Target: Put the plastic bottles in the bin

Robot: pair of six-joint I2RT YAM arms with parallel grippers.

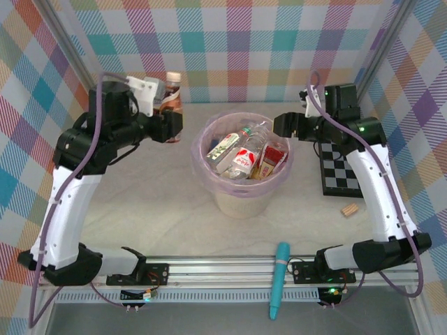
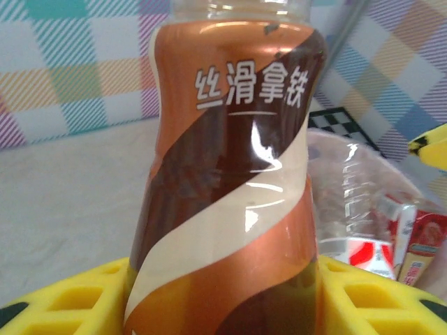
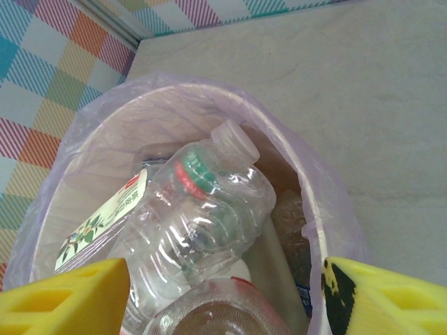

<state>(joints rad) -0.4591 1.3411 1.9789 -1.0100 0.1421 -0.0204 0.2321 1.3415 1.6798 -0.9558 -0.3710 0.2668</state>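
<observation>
A: What is met first from the near edge?

B: A teal tube (image 1: 280, 279) is seen lying at six o'clock; it is not counted as a bottle. Beyond it the bin (image 1: 198, 143) is set centrally, within both arms' reach, with several plastic bottles (image 1: 244, 150) heaped inside.

A: And the grippers?

B: At the bin's three o'clock the right gripper (image 1: 281, 125) is held spread and empty over the rim. At ten o'clock a copper-brown bottle (image 2: 223, 174) is pinched upright by the left gripper (image 1: 169, 124), presumably for carrying across.
</observation>
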